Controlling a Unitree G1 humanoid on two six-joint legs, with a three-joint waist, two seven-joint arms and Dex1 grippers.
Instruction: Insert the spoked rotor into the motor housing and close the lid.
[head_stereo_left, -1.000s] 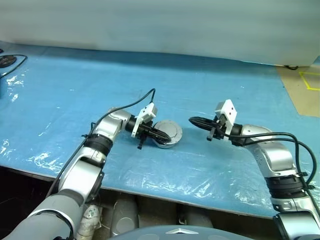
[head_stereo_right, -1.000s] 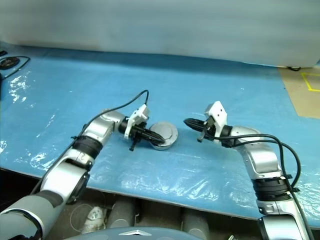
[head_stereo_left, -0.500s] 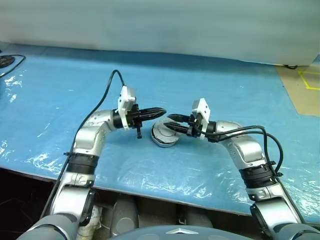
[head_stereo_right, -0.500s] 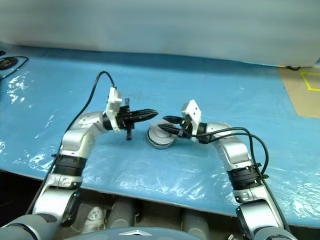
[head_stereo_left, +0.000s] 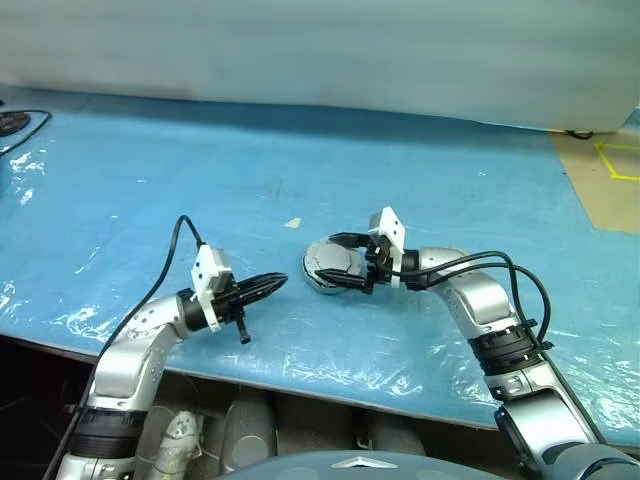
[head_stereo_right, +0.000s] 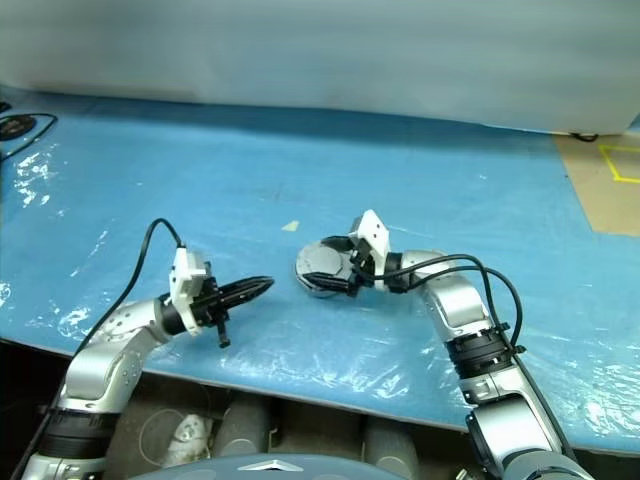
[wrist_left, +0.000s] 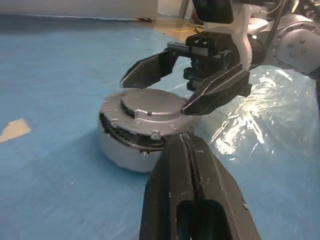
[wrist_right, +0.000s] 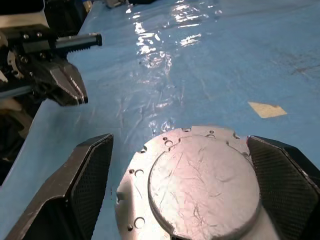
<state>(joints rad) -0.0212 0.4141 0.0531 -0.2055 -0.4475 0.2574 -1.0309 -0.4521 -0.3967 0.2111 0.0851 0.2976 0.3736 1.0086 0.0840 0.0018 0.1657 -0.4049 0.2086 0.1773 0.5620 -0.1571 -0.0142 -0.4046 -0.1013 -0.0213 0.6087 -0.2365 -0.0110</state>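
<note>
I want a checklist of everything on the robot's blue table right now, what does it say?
Surface: blue table, covered with wrinkled clear plastic.
Job's things: round metal motor with its lid on top, seated slightly askew, a gap showing at one side.
Clutter: small tan scrap beside the motor.
Claws: right claw open, fingers either side of the lid; left claw shut, empty, apart from the motor.
Cables: black cable looping over the left wrist, another along the right arm.
Surroundings: brown floor with yellow tape at the right.
</note>
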